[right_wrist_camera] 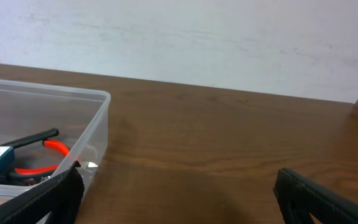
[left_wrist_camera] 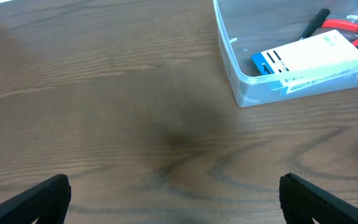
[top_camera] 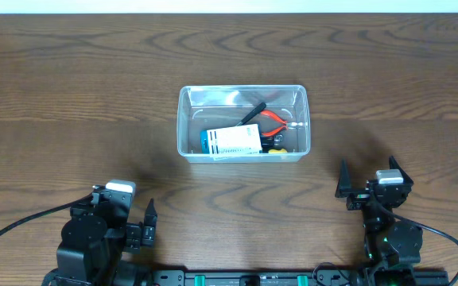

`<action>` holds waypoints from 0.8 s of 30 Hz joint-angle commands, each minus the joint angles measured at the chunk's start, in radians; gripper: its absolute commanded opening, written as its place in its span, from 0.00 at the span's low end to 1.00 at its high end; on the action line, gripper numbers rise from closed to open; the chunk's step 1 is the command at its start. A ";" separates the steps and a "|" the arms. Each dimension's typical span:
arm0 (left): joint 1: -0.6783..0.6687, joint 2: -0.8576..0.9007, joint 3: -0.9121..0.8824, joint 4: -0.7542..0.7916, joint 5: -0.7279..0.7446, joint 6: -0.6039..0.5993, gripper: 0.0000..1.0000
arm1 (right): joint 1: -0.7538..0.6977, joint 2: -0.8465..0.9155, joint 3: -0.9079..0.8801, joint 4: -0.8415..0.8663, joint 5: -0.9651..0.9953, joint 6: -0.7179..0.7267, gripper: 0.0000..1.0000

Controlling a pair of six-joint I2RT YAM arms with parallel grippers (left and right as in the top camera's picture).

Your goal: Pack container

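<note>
- Left gripper (left_wrist_camera: pixel 176 202): raised well above the near left of the wooden table (top_camera: pixel 70 95), its two black fingers spread wide apart with nothing between them.
- Container (top_camera: pixel 183 119): a clear, see-through rectangular tub with rounded corners and a thick rim, standing upright near the middle of the table, well apart from both grippers.
- Inside it, a blue-and-white box (top_camera: pixel 230 141) lies at the front, with red-handled pliers (top_camera: pixel 274 121) and a black-handled tool (top_camera: pixel 253 113) behind it.
- Right gripper (top_camera: pixel 368 171): near right of the table, fingers also spread wide, holding nothing.
</note>
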 commanded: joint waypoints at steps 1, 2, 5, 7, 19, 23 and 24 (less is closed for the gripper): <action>-0.004 -0.003 -0.002 0.000 -0.008 0.013 0.98 | 0.003 -0.010 -0.002 -0.006 -0.011 0.012 0.99; -0.003 -0.004 -0.002 0.000 -0.009 0.013 0.98 | 0.003 -0.010 -0.002 -0.006 -0.011 0.012 0.99; 0.010 -0.018 0.000 0.004 0.038 0.012 0.98 | 0.003 -0.010 -0.002 -0.006 -0.011 0.012 0.99; 0.031 -0.055 -0.004 0.006 0.133 0.012 0.98 | 0.003 -0.010 -0.002 -0.006 -0.011 0.012 0.99; 0.115 -0.318 -0.222 0.329 0.142 -0.062 0.98 | 0.003 -0.010 -0.002 -0.006 -0.011 0.012 0.99; 0.115 -0.326 -0.409 0.677 0.142 -0.063 0.98 | 0.003 -0.010 -0.002 -0.006 -0.011 0.012 0.99; 0.115 -0.326 -0.453 0.759 0.142 -0.063 0.98 | 0.003 -0.010 -0.002 -0.006 -0.011 0.012 0.99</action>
